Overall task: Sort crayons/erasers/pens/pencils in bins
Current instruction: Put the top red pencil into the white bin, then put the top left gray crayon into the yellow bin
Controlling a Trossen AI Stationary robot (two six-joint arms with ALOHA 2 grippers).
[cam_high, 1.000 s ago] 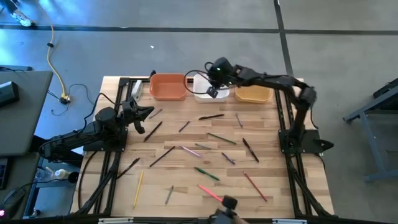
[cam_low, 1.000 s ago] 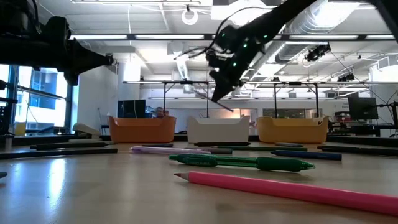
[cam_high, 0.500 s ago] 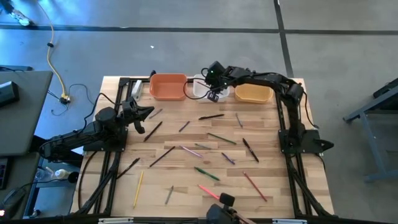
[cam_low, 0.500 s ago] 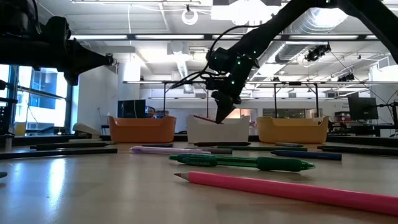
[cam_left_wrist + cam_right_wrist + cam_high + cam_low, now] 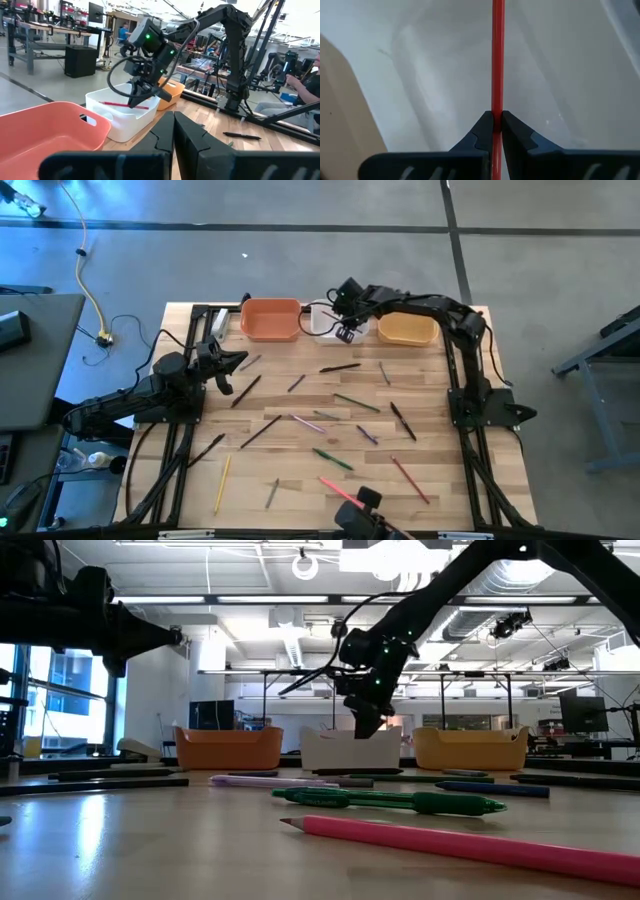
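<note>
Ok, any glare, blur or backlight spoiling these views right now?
Low view: bright ceiling lights behind, right gripper nearly a silhouette, nearest pink pencil soft. Right wrist view: red pencil sharp against the white bin. High view: blue cast along its left edge.

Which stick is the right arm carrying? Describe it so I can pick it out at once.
Find the three bins along the table's far edge and take the white bin in the middle. The right hand is over it, shut on a thin red stick. It is the only stick off the table; all the others lie on the wood.
</note>
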